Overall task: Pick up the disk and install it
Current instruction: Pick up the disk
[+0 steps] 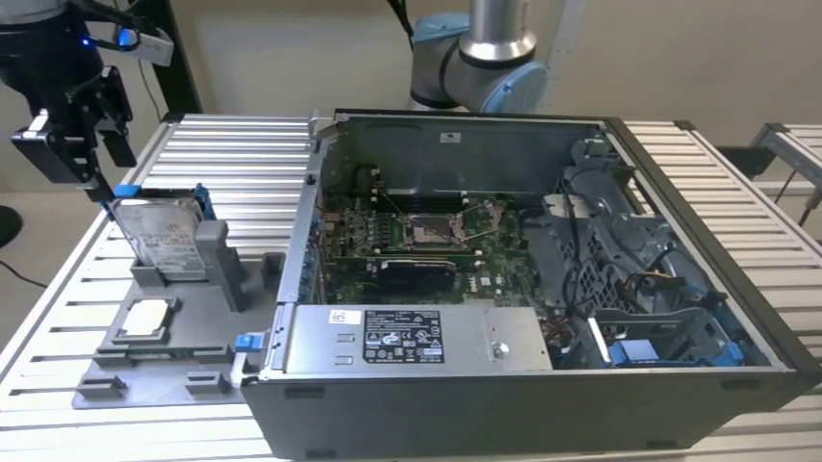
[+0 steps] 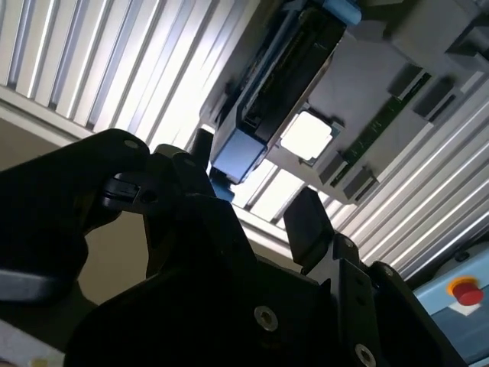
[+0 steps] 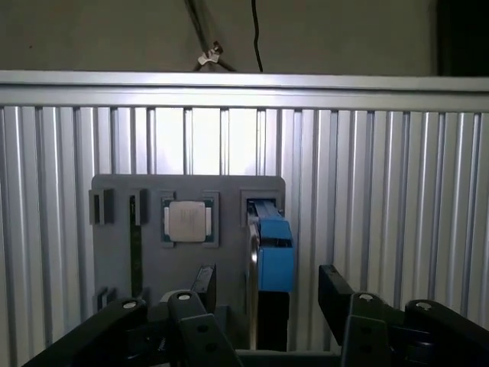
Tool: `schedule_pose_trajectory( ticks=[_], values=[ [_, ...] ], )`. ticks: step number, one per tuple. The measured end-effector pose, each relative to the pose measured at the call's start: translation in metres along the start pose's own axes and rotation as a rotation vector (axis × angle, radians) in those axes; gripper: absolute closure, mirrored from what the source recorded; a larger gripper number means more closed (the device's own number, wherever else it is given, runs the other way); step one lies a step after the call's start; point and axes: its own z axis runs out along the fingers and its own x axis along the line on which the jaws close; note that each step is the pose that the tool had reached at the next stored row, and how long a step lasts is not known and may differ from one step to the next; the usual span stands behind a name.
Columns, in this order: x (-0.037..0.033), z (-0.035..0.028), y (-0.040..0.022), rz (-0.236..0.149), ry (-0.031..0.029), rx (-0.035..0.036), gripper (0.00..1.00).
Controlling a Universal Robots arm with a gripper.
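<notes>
A slatted metal tabletop (image 1: pixel 218 154) is seen with an open computer case (image 1: pixel 719 289) laid on it, its circuit board and a grey box with a white label (image 1: pixel 411 337) exposed. Toward the exterior view's left of the case, a grey holder (image 1: pixel 192 361) is laid on the tabletop. The disk (image 1: pixel 161 236) is stood upright on its edge in a slot of this holder, its labelled face turned outward and its blue bracket seen along the top and sides. A small square silver chip (image 1: pixel 144 318) is set flat in a recess of the holder, just beside the disk. The black gripper (image 1: pixel 92 164) is held just above the disk's top edge, toward the exterior view's left. In the first wrist view the gripper (image 3: pixel 269 281) is shown with its fingers (image 3: pixel 205 284) spread apart and nothing held, and the disk (image 3: pixel 273 248) is seen edge-on in line with the gap between them, with the chip (image 3: pixel 187 222) beside it. The arm's base (image 1: pixel 482 58) is seen behind the case.
</notes>
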Motion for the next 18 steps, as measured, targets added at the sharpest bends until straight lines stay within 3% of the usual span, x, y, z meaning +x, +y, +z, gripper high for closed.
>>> schedule_pose_trajectory(
  ticks=[18],
  values=[
    [0.0009,0.0327,-0.0007,0.000,0.0000,0.0000,0.00]
  ],
)
